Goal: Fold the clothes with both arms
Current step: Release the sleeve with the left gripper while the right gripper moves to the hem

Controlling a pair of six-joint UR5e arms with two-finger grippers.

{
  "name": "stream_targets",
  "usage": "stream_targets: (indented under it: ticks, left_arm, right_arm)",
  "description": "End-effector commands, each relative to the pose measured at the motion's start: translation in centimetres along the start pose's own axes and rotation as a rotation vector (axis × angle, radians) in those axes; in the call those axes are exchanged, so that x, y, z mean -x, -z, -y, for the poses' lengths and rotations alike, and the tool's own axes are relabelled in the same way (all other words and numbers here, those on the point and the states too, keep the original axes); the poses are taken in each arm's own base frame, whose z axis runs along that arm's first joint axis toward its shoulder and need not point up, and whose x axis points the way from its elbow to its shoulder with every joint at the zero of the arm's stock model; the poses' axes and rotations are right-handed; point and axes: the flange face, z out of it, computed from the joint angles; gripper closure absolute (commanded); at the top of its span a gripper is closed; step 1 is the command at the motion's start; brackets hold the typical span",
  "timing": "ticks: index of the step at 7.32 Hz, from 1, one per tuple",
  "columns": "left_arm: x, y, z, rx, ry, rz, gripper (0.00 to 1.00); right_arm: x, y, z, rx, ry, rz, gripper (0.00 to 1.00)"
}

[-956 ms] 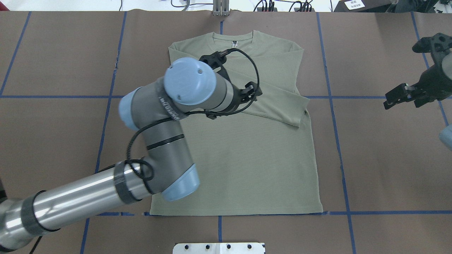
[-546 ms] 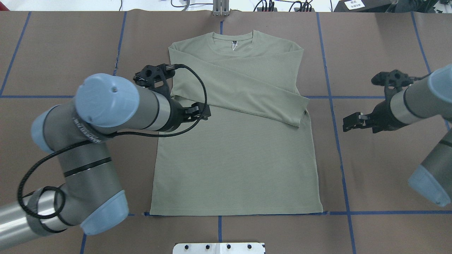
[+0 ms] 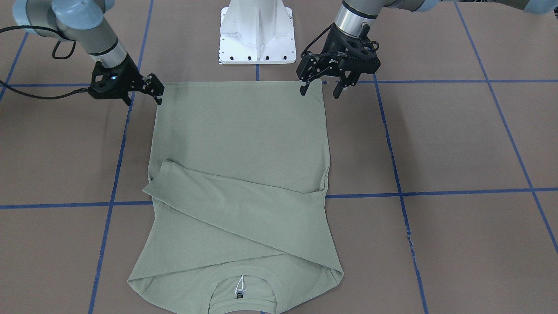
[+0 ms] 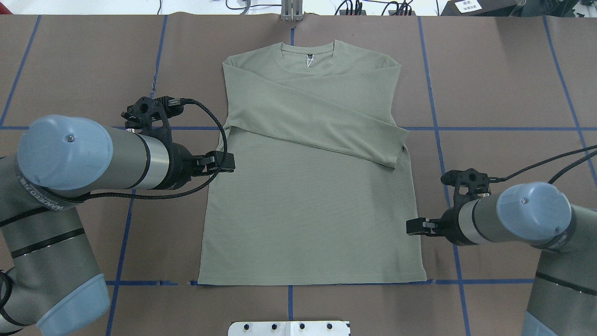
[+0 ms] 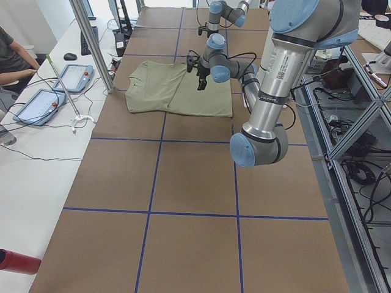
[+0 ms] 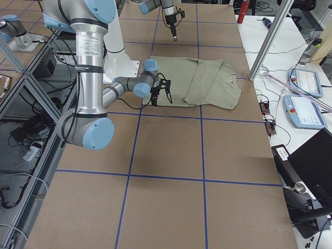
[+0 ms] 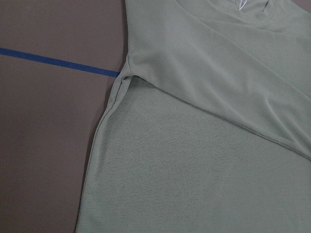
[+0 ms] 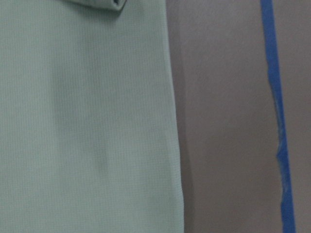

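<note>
The clothes are one sage-green long-sleeved shirt (image 4: 308, 210) lying flat on the brown table, collar and white neck tag at the far side. Both sleeves are folded across the chest (image 3: 239, 205). My left gripper (image 4: 228, 164) hovers by the shirt's left side edge, below the armpit. In the front-facing view the left gripper (image 3: 319, 90) stands open and holds nothing. My right gripper (image 4: 410, 227) hangs at the shirt's right side edge above the hem corner. In the front-facing view the right gripper (image 3: 144, 99) is also open and holds nothing. The wrist views show only shirt edge (image 7: 104, 121) (image 8: 172, 145) and table.
Blue tape lines (image 4: 447, 196) cross the brown table cover. The white pedestal base (image 3: 257, 35) stands at the near table edge behind the hem. A side bench with tablets (image 5: 40, 105) and a seated person (image 5: 9, 52) runs along the far side.
My left arm has drawn back from over the chest to the shirt's left edge. My right arm has swung in from the far right to the shirt's right edge, near the hem.
</note>
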Motion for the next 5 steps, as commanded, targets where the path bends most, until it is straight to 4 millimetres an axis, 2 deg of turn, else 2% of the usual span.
stream_targets:
  ticks: [1, 2, 5]
  left_arm:
    - [0.2, -0.1, -0.1, -0.001, 0.001, 0.005, 0.00]
    - [0.1, 0.0, -0.1, -0.002, 0.002, 0.002, 0.00]
    - [0.0, 0.0, -0.2, 0.001, 0.006, 0.000, 0.00]
  right_arm:
    - [1.8, -1.7, -5.4, 0.034, 0.022, -0.005, 0.00]
    - [1.7, -2.1, -6.1, 0.045, 0.032, -0.015, 0.00]
    - [1.0, -2.6, -6.4, 0.058, 0.032, -0.034, 0.01]
